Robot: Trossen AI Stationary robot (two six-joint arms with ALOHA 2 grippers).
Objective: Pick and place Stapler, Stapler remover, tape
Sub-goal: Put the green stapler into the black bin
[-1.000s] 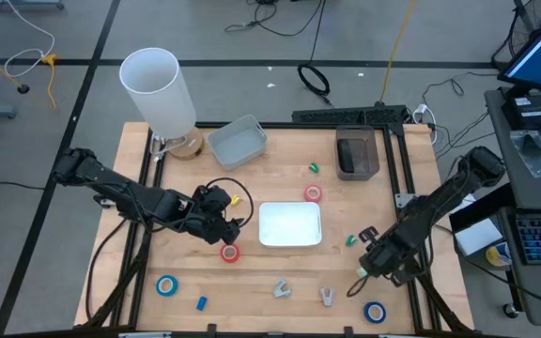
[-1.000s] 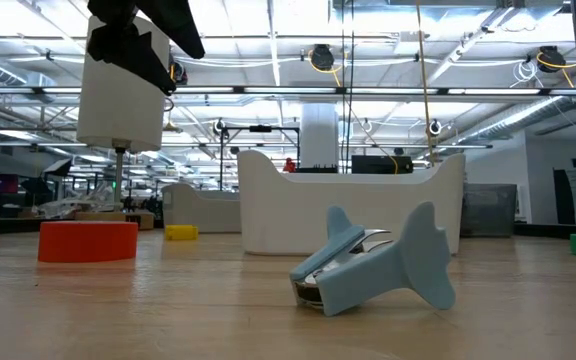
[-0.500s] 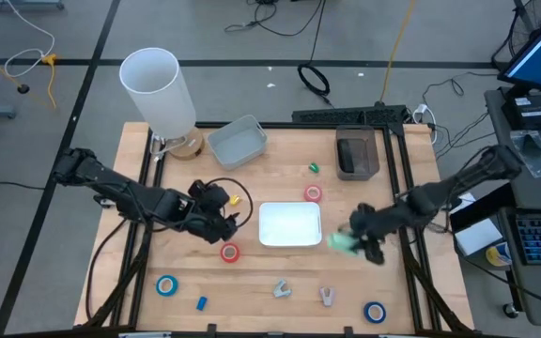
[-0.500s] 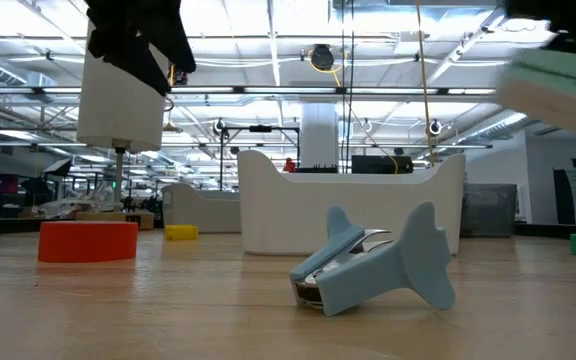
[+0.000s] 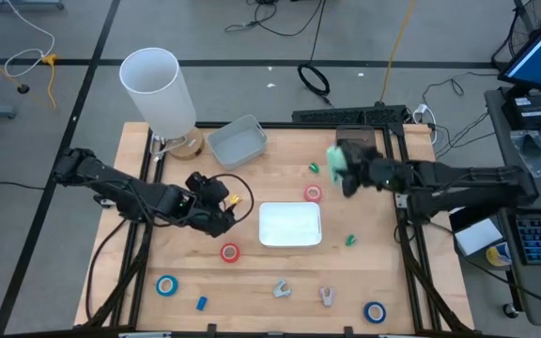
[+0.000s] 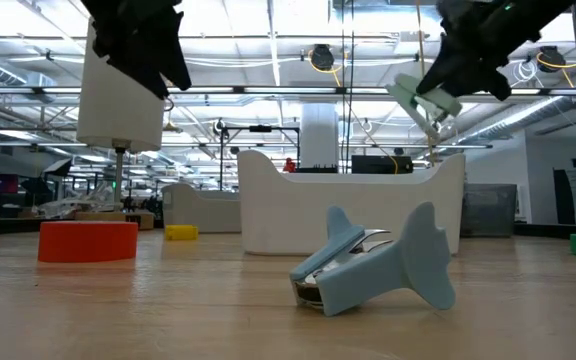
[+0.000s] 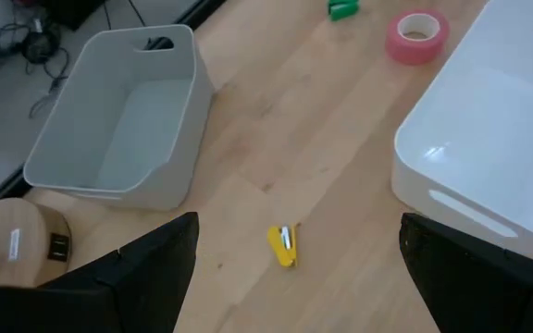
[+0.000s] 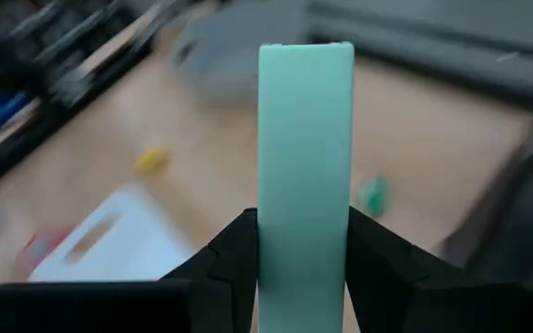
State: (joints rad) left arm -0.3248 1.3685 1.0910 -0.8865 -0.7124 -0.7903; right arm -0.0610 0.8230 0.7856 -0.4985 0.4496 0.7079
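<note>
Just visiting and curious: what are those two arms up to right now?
Right gripper shut on pale green stapler, aloft near dark bin. Left gripper open, over yellow bit. Path looks unobstructed.

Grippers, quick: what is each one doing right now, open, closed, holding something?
Left gripper: open, empty, above the small yellow stapler.
Right gripper: closed on a pale green stapler, lifted off the table.

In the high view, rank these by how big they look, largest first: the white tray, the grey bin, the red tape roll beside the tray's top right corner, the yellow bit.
1. white tray
2. grey bin, somewhat smaller
3. red tape roll
4. yellow bit, the smallest
</note>
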